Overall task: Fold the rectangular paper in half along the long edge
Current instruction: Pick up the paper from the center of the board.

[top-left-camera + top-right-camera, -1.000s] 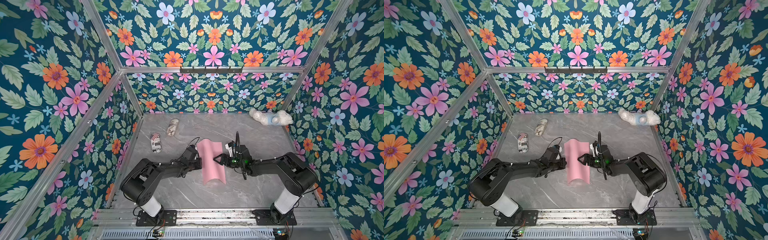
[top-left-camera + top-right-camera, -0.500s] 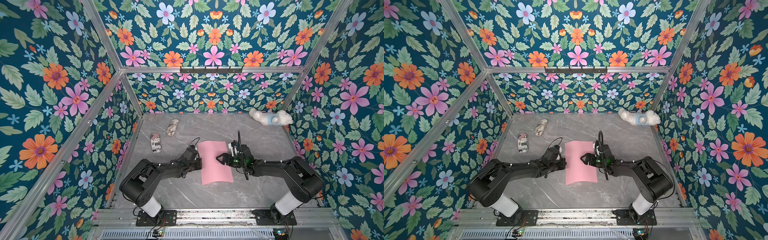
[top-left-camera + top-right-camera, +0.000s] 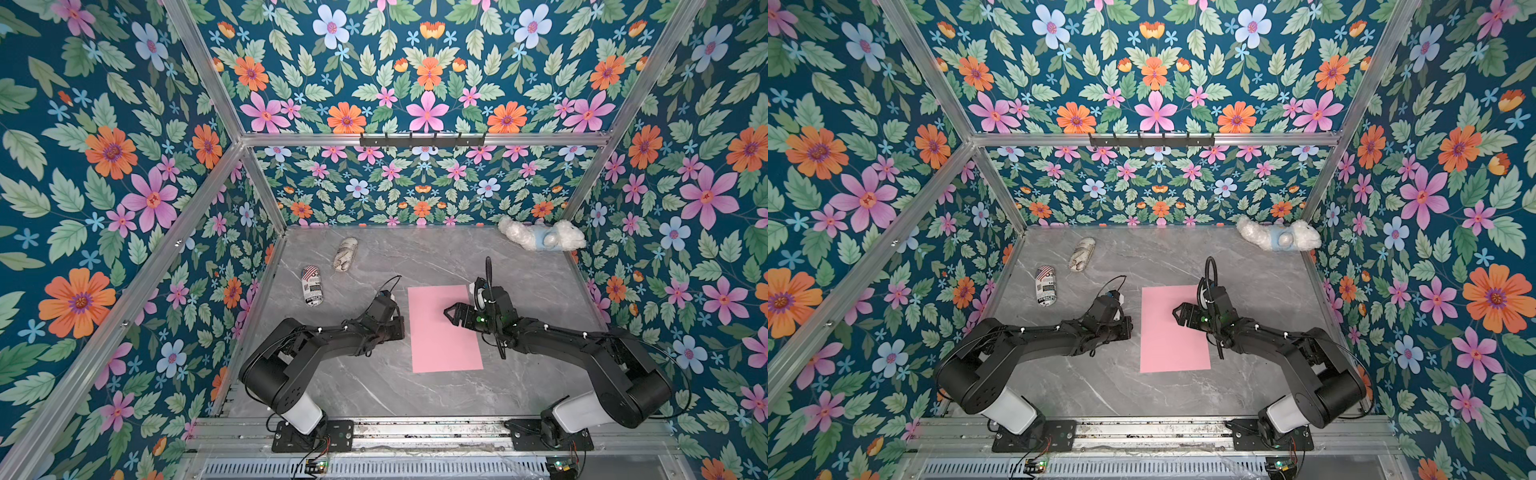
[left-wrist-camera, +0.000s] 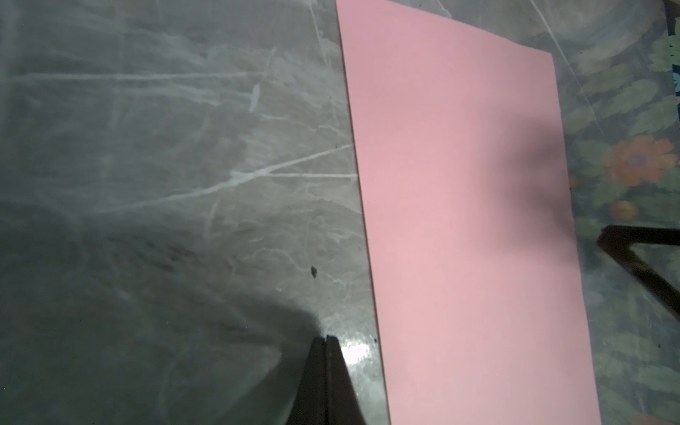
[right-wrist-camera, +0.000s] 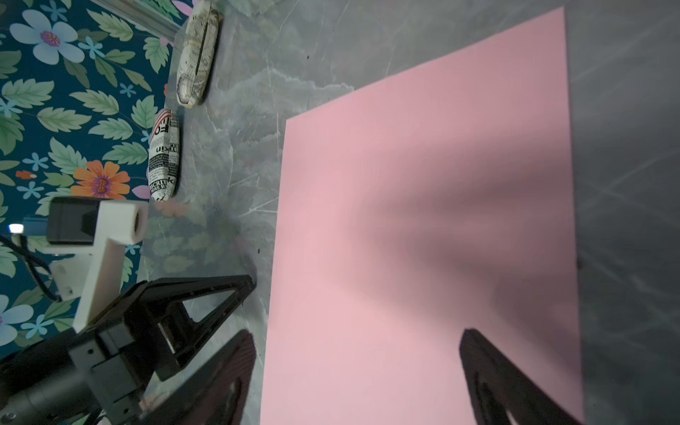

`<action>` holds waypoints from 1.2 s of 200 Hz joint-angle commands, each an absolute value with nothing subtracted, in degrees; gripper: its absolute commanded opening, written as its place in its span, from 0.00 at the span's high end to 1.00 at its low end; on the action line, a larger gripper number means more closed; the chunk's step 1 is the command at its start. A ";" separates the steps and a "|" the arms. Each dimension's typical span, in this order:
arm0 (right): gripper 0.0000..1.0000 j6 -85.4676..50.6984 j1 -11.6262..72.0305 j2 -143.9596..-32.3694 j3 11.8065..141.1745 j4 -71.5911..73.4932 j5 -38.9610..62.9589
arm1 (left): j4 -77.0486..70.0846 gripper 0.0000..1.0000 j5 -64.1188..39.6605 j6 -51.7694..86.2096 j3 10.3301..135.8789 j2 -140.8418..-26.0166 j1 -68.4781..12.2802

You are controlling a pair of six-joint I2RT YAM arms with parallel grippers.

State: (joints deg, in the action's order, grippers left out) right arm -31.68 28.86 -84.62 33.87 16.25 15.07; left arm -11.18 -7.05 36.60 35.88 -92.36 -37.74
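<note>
The rectangular paper (image 3: 442, 332) (image 3: 1173, 336) is a plain light-pink sheet lying flat and unfolded on the grey marble table, long edges running front to back. My left gripper (image 3: 400, 327) (image 3: 1128, 326) rests just off the sheet's left long edge, its jaws pressed together with nothing between them (image 4: 325, 336). My right gripper (image 3: 451, 315) (image 3: 1178, 316) hovers over the right half of the sheet, jaws spread wide and holding nothing (image 5: 357, 336). The pink sheet fills much of both wrist views (image 4: 467, 220) (image 5: 404, 239).
Two patterned oval cases lie at the back left, one newsprint (image 3: 312, 286) and one map-printed (image 3: 345, 254). A white and blue plush toy (image 3: 540, 237) sits in the back right corner. Floral walls close in the table on three sides.
The sheet was curled over into a roll a second ago; it has sprung open and now lies flat. The right gripper has drawn back slightly to the right. The left gripper stays put.
</note>
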 commanded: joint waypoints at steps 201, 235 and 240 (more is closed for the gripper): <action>0.10 -28.87 25.56 -89.74 32.34 11.65 19.33 | -2.58 0.98 -6.50 38.32 38.32 -90.94 -40.34; 0.10 -28.65 26.14 -89.99 32.68 11.80 19.67 | -3.00 0.98 -6.53 38.10 38.76 -91.79 -40.34; 0.10 -28.65 26.26 -90.15 32.76 11.85 19.60 | -2.91 0.98 -6.59 37.98 38.97 -91.91 -40.36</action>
